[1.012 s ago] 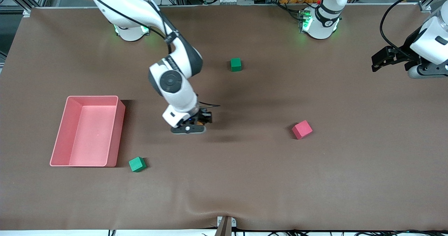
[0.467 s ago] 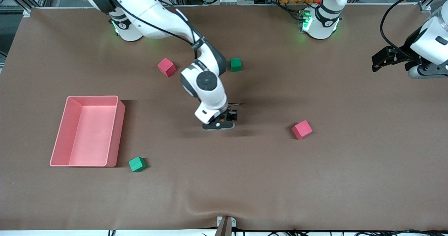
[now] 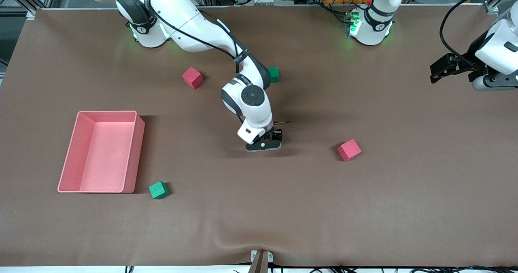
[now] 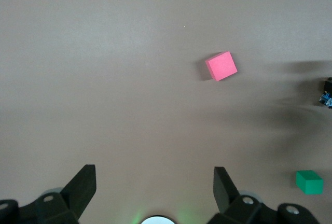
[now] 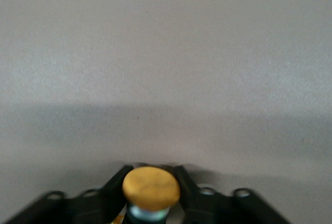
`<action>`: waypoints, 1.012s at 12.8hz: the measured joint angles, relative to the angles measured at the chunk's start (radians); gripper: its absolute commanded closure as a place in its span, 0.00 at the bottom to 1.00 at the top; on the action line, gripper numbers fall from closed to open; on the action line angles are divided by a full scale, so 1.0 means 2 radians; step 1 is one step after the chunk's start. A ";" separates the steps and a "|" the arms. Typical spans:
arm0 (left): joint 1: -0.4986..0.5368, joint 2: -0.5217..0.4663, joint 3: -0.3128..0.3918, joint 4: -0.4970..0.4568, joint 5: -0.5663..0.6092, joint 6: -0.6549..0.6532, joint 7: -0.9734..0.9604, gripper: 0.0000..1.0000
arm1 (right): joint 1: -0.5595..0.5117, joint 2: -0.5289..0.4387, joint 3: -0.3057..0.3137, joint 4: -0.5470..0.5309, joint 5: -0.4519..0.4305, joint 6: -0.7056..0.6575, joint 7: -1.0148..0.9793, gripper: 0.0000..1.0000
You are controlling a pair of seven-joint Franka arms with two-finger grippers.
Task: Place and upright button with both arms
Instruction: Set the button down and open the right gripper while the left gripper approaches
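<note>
R gripper (image 3: 272, 140) low over mid-table w/ button (image 5: 151, 186) between its fingers. L gripper (image 4: 154, 182) wide, empty, waits at table end.

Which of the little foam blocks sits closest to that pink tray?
The green cube, beside the pink tray's corner nearest the front camera. The other green cube and both red cubes lie farther off.

Lighting even, overhead, moderately bright. Soft shadows on table (image 3: 364, 208) beside red cube (image 3: 349, 149), pink bin (image 3: 139, 143). Right wrist view: button (image 5: 151, 186) blurred, out of focus. No glare.
</note>
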 measured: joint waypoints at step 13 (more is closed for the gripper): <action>-0.032 0.096 -0.018 -0.010 0.000 0.037 -0.050 0.00 | -0.084 -0.143 -0.016 0.017 -0.009 -0.177 -0.093 0.00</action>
